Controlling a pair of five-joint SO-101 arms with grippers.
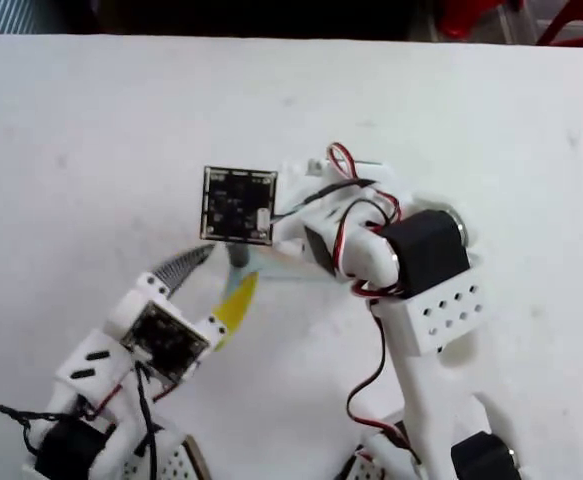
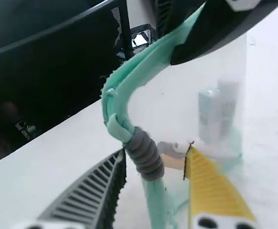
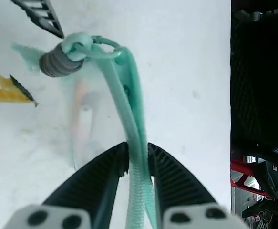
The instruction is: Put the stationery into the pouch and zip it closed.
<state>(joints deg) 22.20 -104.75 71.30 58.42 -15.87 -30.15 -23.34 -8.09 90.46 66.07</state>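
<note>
- The right gripper [image 3: 138, 149] has its two black fingers pinched tight on the teal zip band [image 3: 129, 95] of the pouch [image 2: 177, 109], with no gap between them beyond the band itself
- From that pinch the band arches up off the table [image 1: 91, 150] and runs to the grey zip pull [image 2: 146, 157] at its other end
- The left gripper [image 2: 156, 155] has its jaws parted to a middling width, holding nothing; the pull sits in the gap between its grey ribbed finger [image 2: 96, 191] and its yellow finger [image 2: 215, 191]
- The pull is hard up against the tip of the grey ribbed finger (touching or a hair off, I can't tell from here)
- The yellow finger stands apart from the pull, though a small silvery piece [image 2: 169, 148] next to the pull lies just at its tip
- The pouch has clear walls and lies on the table under the right arm's wrist, near the middle of the table
- The stationery [image 2: 217, 114] shows through the clear wall as a couple of pale, tube-like shapes inside the pouch; it is too hazy to say what each one is
- Whether the zip along the band is closed or parted I can't make out
- Seen from above, the left arm comes in from the near left and the right arm from the near right, and their grippers meet at the pouch
- The right wrist's square camera board [image 1: 239, 205] sits over most of it
</note>
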